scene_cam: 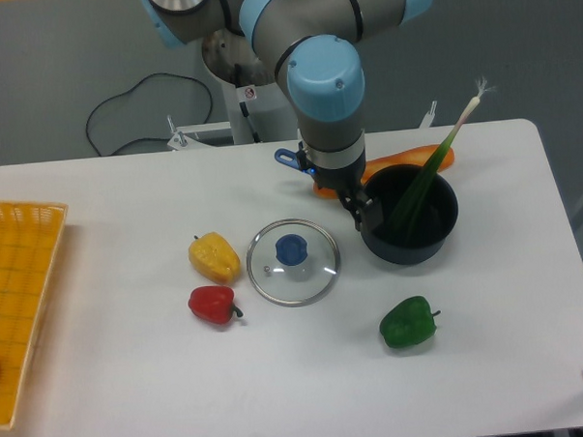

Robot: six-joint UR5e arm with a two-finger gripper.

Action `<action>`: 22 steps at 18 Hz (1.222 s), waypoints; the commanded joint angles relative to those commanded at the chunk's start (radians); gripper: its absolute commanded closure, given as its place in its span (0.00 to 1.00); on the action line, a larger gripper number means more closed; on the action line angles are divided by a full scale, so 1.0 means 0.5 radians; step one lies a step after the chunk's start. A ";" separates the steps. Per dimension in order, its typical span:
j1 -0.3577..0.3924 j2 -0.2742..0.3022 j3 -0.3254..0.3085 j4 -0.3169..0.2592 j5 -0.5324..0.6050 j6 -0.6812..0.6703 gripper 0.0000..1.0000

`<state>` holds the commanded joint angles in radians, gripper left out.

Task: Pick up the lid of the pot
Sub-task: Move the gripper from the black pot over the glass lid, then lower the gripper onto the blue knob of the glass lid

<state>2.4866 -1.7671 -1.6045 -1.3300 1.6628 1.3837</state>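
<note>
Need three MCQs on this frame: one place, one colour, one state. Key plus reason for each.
1. Where does the lower end of the long green leek sit?
A. In the orange plastic crate
B. Beside the red pepper
C. Inside the round black pot

2. What colour is the knob of the round clear lid?
A. Yellow
B. Blue
C. Green

3. How does the lid stand now?
A. Flat on the white table, apart from the pot
B. Seated on the pot
C. Upright on its edge

Key:
1: C, the leek goes down into the pot's open mouth and its top sticks out over the rim.
2: B, the round knob at the lid's middle is blue.
3: A, white tabletop shows between lid and pot.
</note>
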 joint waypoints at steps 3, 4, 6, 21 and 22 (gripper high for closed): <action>-0.031 -0.018 -0.003 0.012 0.003 -0.003 0.00; -0.037 -0.031 0.000 0.034 0.000 -0.003 0.00; -0.046 -0.043 0.000 0.043 -0.009 -0.012 0.00; -0.193 -0.267 -0.049 0.212 -0.196 -0.577 0.00; -0.193 -0.267 -0.070 0.212 -0.166 -0.559 0.00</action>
<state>2.3899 -1.9006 -1.6397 -1.2241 1.5798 1.1044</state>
